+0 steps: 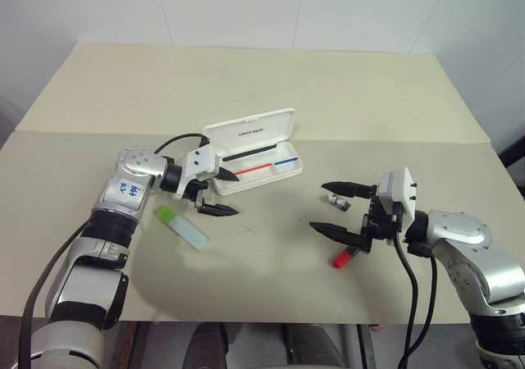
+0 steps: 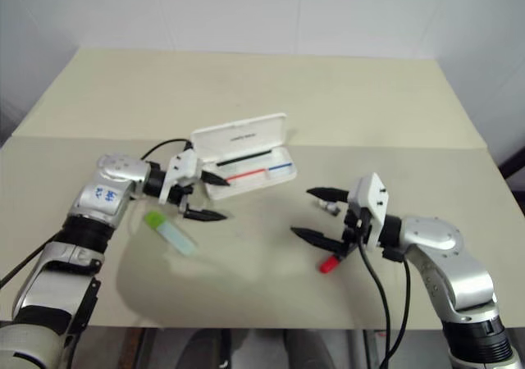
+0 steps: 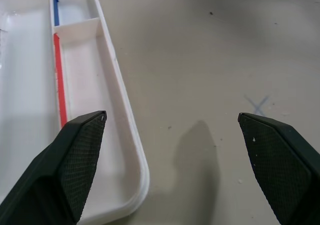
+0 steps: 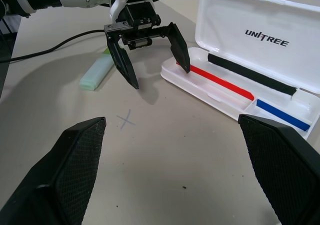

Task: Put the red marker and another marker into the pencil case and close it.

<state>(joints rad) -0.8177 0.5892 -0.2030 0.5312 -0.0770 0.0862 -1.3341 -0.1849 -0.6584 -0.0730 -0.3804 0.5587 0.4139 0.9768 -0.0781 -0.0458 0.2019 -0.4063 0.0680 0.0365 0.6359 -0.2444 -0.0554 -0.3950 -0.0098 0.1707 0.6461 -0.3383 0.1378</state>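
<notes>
In the left eye view, the pencil case (image 1: 261, 150) lies open on the table (image 1: 271, 74). The left gripper (image 1: 223, 193) has its fingers apart at the case's near left corner and holds nothing. The mint marker (image 1: 182, 226) lies below it on the table. The right gripper (image 1: 332, 207) is also spread wide and empty; the red marker (image 1: 344, 257) lies just under it.

In the left wrist view, one finger (image 3: 70, 165) is over the case's tray, the other over the table.

In the right wrist view, the case's lid stands up, and the mint marker lies beside the left gripper.

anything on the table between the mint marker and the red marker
No object: between the mint marker and the red marker there is bare table with a faint pen cross, seen in the left eye view.
</notes>
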